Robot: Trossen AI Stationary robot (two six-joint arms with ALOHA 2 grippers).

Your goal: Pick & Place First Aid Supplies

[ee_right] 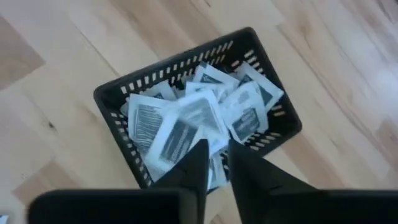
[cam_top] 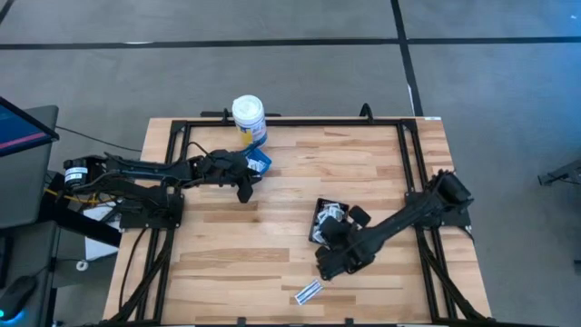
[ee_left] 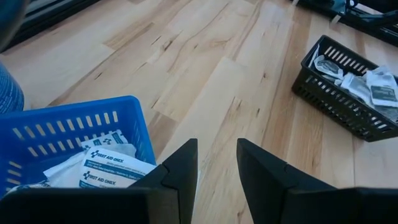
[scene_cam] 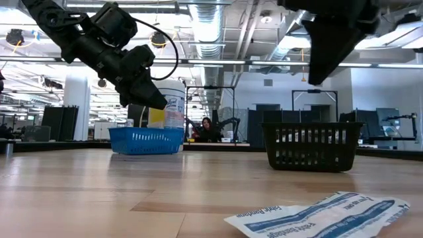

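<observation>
A black tray (ee_right: 199,106) holds several white packets (ee_right: 186,124) with dark print; it stands right of the table's middle (cam_top: 329,218). My right gripper (ee_right: 216,152) hovers above the tray's near side (cam_top: 331,256), fingers slanting down and a little apart, with nothing between them. A blue tray (ee_left: 74,143) with printed packets (ee_left: 106,171) stands at the far left (cam_top: 259,163). My left gripper (ee_left: 216,155) hangs open just beside it (cam_top: 245,188), holding nothing. One strip packet (cam_top: 309,292) lies flat near the table's front edge (scene_cam: 324,215).
A white bottle (cam_top: 249,118) with a yellow label stands behind the blue tray at the far edge. Black frame rails (cam_top: 413,163) run along the table's sides. Bare wood (cam_top: 227,254) lies between the two trays and toward the near left.
</observation>
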